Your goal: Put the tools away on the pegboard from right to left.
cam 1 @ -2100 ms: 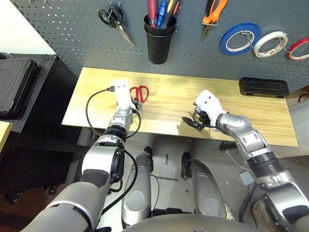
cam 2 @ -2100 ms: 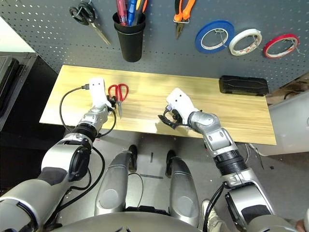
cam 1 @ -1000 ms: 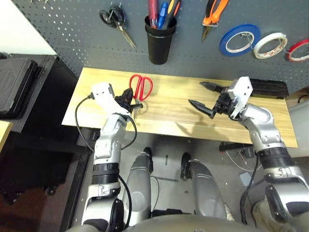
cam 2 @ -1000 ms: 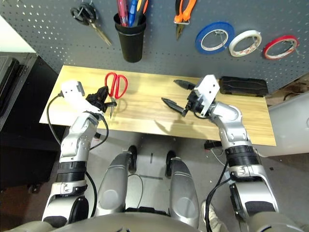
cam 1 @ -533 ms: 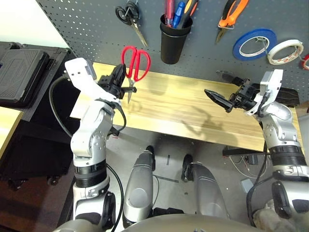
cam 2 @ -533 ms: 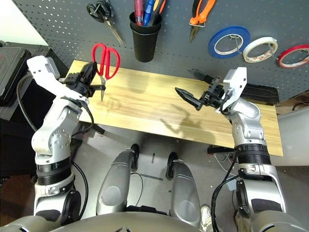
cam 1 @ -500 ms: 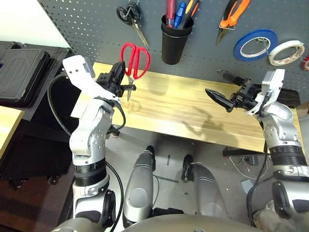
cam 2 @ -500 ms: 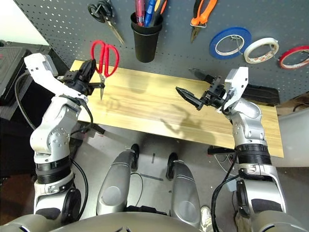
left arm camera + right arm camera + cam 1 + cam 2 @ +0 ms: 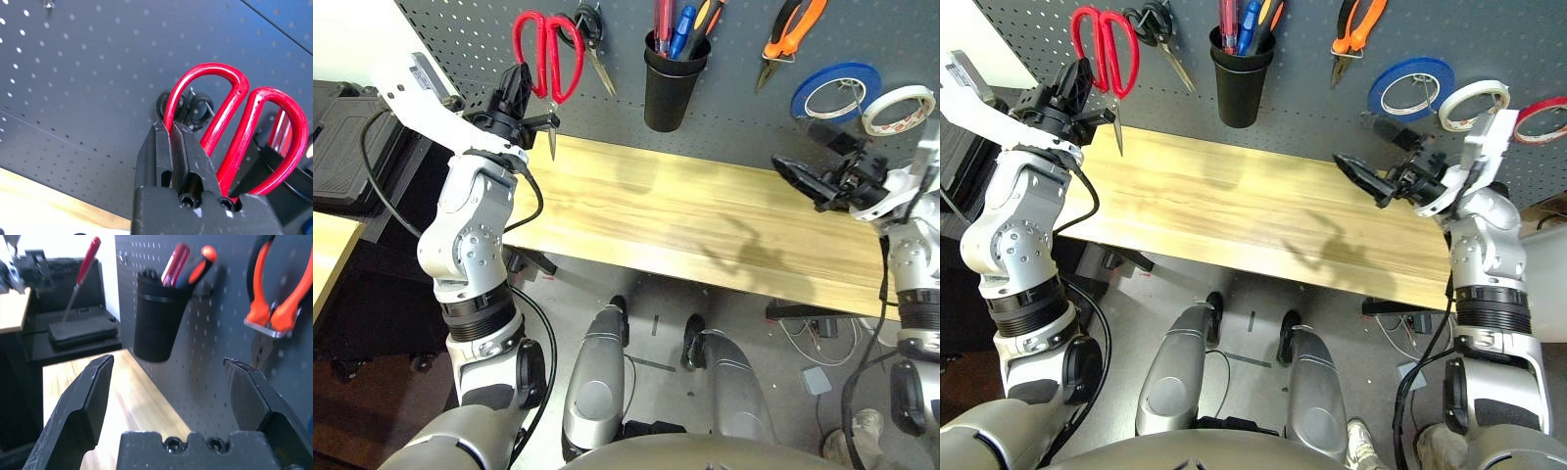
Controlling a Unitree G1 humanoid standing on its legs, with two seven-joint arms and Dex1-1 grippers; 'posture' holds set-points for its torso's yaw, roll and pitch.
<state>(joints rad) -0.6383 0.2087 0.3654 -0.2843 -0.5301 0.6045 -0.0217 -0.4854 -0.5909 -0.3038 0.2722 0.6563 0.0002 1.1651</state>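
At far left, the left gripper (image 9: pixel 514 98) is raised to the pegboard (image 9: pixel 470 39), pinching the red-handled scissors (image 9: pixel 548 54) beside the black-handled scissors (image 9: pixel 589 44). A black cup (image 9: pixel 670 83) holds pens and a screwdriver. At right, the right gripper (image 9: pixel 1381 162) hangs spread and empty over the benchtop (image 9: pixel 685 215).

The light wooden tabletop (image 9: pixel 685 211) lies bare but for a black case at its right end; the dark grey perforated pegboard (image 9: pixel 470 44) is crowded rightward by black-handled scissors (image 9: pixel 592 44) and a black cup (image 9: pixel 671 83).
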